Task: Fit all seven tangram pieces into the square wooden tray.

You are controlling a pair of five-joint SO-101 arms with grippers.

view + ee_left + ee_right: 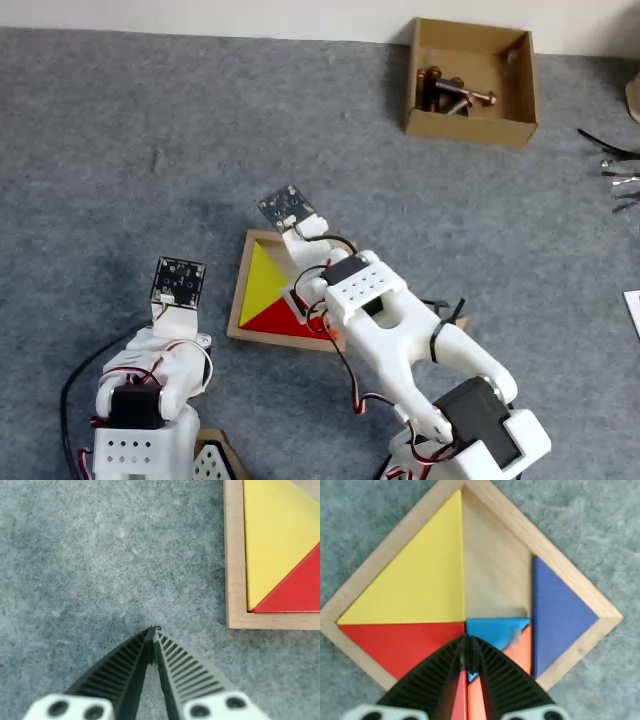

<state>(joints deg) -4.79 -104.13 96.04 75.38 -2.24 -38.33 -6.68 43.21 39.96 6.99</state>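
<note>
Fingertips of my right hand (468, 642) are pressed together, holding nothing, just at the edge of the light blue piece (495, 627) inside the tray (540, 552). I think a slow, low push is best, so this piece lies flat beside the orange piece (517, 652) and does not climb on it. My left hand (152, 630), also closed, hovers over the tabletop (100, 555) beside the tray.
</note>
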